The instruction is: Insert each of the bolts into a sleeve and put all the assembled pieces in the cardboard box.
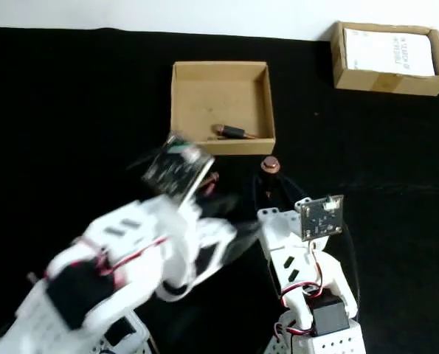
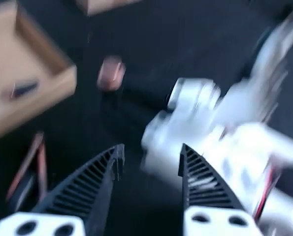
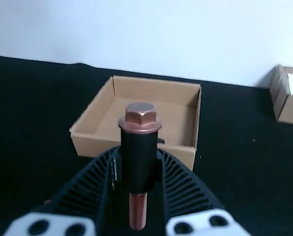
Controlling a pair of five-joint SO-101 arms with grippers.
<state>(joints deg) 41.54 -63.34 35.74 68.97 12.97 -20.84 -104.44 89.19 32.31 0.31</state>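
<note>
My right gripper (image 3: 136,160) is shut on a black sleeve (image 3: 136,167) held upright, with a copper bolt (image 3: 140,118) through it, its hex head on top and its thread below. In the high view that assembled piece (image 1: 271,166) stands just in front of the cardboard box (image 1: 182,110). Another assembled piece (image 1: 234,133) lies inside the box at its near wall. My left gripper (image 2: 148,157) is open and empty, hovering next to the right arm (image 2: 225,132). Loose copper bolts (image 2: 33,167) lie on the cloth beside the left gripper.
The table is covered in black cloth. A second cardboard box (image 1: 433,77) holding white paper sits at the far right corner. The left arm (image 1: 130,251) crosses the near left of the table, close to the right arm's gripper.
</note>
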